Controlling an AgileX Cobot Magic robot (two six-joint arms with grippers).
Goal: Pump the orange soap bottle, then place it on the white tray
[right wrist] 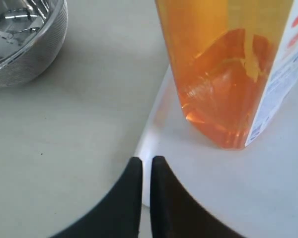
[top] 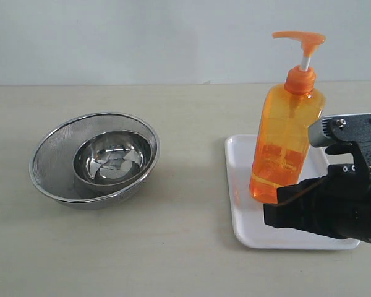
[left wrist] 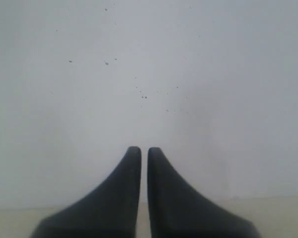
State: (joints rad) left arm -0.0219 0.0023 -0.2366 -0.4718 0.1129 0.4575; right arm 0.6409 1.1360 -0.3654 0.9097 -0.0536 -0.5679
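The orange soap bottle (top: 283,143) stands upright on the white tray (top: 241,185), its pump head (top: 302,41) raised on a white stem. In the right wrist view the orange soap bottle (right wrist: 223,74) rests on the white tray (right wrist: 268,188), near its corner. My right gripper (top: 273,213) hovers low over the tray's near side, just in front of the bottle and apart from it; the right gripper (right wrist: 146,161) is shut and holds nothing. The left gripper (left wrist: 140,150) is shut, empty, and faces a blank pale wall. It does not show in the exterior view.
A steel mesh colander (top: 94,159) with a smaller steel bowl (top: 113,159) inside sits on the beige table at the left. The colander's side (right wrist: 25,39) also appears in the right wrist view.
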